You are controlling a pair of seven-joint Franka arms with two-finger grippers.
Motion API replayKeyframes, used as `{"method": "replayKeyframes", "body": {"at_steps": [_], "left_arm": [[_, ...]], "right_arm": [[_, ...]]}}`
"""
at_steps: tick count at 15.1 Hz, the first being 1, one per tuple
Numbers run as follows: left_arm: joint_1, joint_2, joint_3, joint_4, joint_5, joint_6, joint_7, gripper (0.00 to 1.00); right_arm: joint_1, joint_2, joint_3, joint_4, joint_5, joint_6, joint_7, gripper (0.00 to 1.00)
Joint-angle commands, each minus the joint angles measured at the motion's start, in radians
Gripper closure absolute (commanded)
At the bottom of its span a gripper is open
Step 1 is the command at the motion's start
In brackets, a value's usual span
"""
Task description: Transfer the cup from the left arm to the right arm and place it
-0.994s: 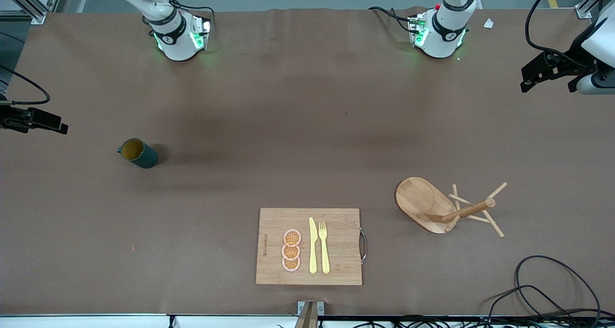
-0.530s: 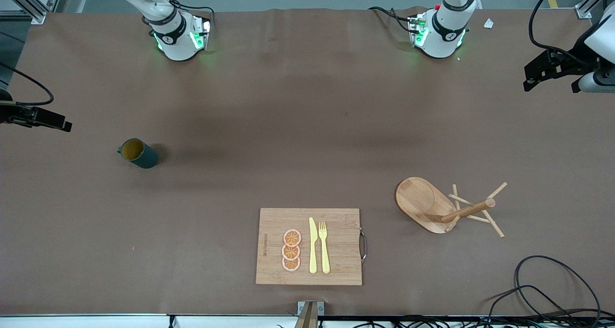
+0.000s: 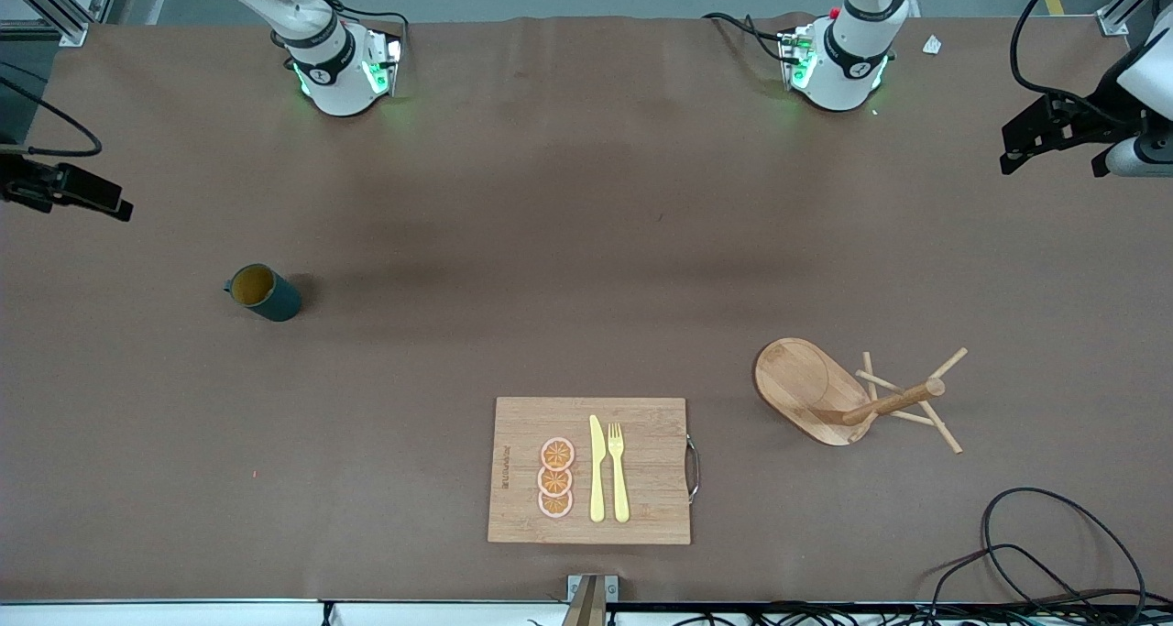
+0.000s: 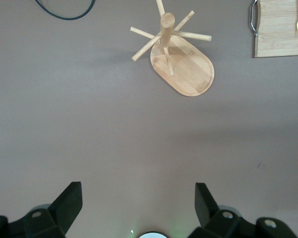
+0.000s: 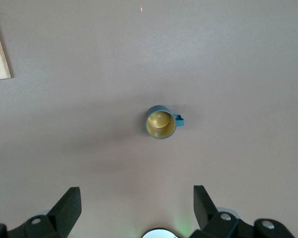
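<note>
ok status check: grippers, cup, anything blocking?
Left gripper open, high over bare table. Right gripper open, high above the cup. Cup upright, untouched. Nothing in the way.

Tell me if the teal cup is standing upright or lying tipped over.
Upright. The cup stands on the table with its open mouth up, its tan inside showing in the right wrist view.

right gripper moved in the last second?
Yes. The right gripper has shifted up the front view, away from the cup, which sits unmoved on the table.
</note>
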Motion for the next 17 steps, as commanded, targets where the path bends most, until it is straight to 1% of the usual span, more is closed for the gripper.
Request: {"method": "replayKeyframes", "body": {"at_steps": [1, 5, 7, 8, 12, 17], "left_arm": [[0.004, -0.011, -0.011, 0.001, 0.001, -0.015, 0.020, 0.00], [-0.002, -0.011, -0.014, -0.001, -0.003, -0.015, 0.019, 0.00], [-0.001, -0.011, -0.020, -0.002, -0.008, -0.015, 0.018, 0.00], [-0.001, -0.011, -0.020, -0.001, -0.011, -0.015, 0.018, 0.00], [-0.002, -0.002, -0.020, 0.010, -0.011, -0.015, 0.022, 0.00], [-0.005, -0.002, -0.022, 0.010, -0.011, -0.015, 0.023, 0.00]], "right_arm": [[-0.016, -0.110, 0.005, -0.121, -0.017, 0.025, 0.013, 0.00], [-0.020, -0.123, 0.008, -0.121, -0.017, 0.033, 0.013, 0.00], [-0.022, -0.124, 0.037, -0.124, -0.018, 0.050, 0.013, 0.00], [-0.022, -0.126, 0.040, -0.124, -0.023, 0.051, 0.013, 0.00], [-0.039, -0.140, 0.041, -0.128, -0.026, 0.042, 0.011, 0.00], [-0.051, -0.179, 0.043, -0.142, -0.026, 0.014, 0.013, 0.00]]}}
